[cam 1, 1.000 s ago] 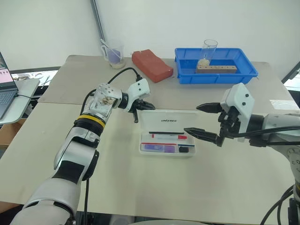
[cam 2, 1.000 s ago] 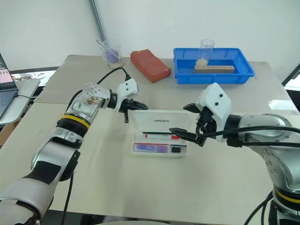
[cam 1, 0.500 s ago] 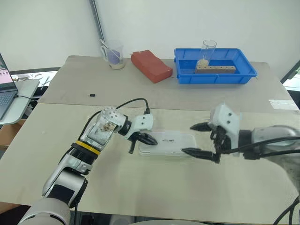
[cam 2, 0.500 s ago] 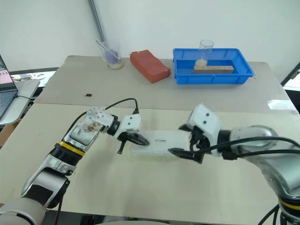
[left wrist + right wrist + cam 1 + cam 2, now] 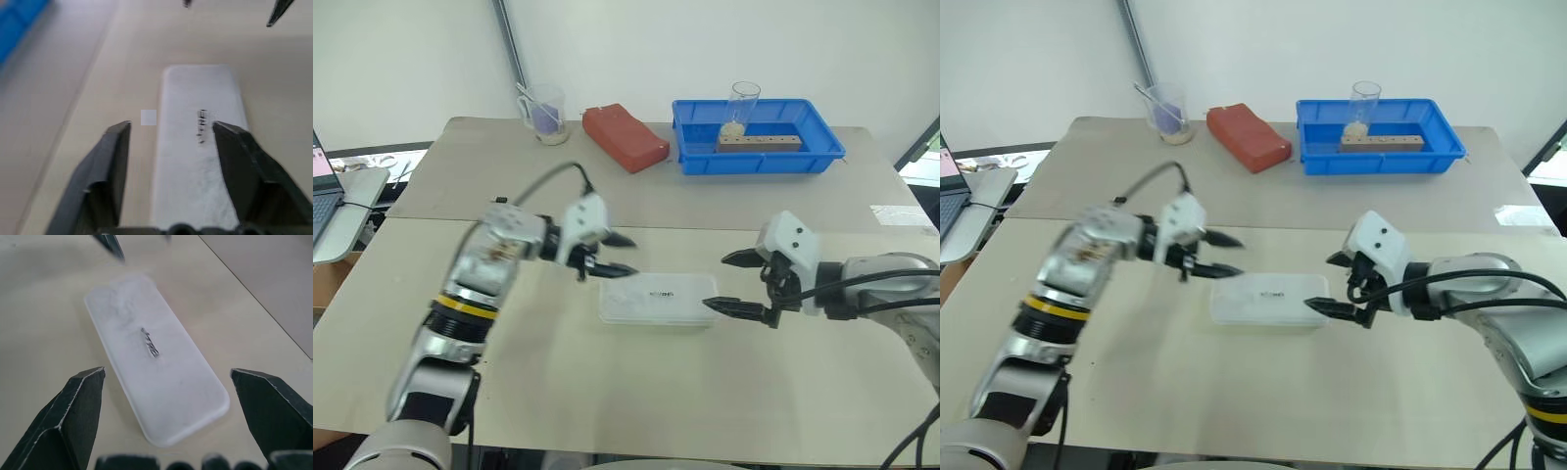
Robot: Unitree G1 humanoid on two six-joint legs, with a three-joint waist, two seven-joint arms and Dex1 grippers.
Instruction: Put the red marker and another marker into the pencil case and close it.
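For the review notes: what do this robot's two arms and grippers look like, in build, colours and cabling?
Both arms are silver-grey metal with black joint sections. The left arm bears a yellow band, and a black cable loops to its wrist. Each wrist has a white housing. The left gripper and right gripper each have two black pointed fingers.

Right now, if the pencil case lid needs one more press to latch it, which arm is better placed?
Right, probably: the right gripper hangs open at the pencil case end; the left gripper sits off its far corner.

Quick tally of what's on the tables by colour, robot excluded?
White: 1, the pencil case, lid down
Blue: 1, the tray
Red-brown: 1, the block
Clear: 2, a cup and a glass
Brown: 1, the holed block in the tray
Black: 1, a small object
Total: at least 7
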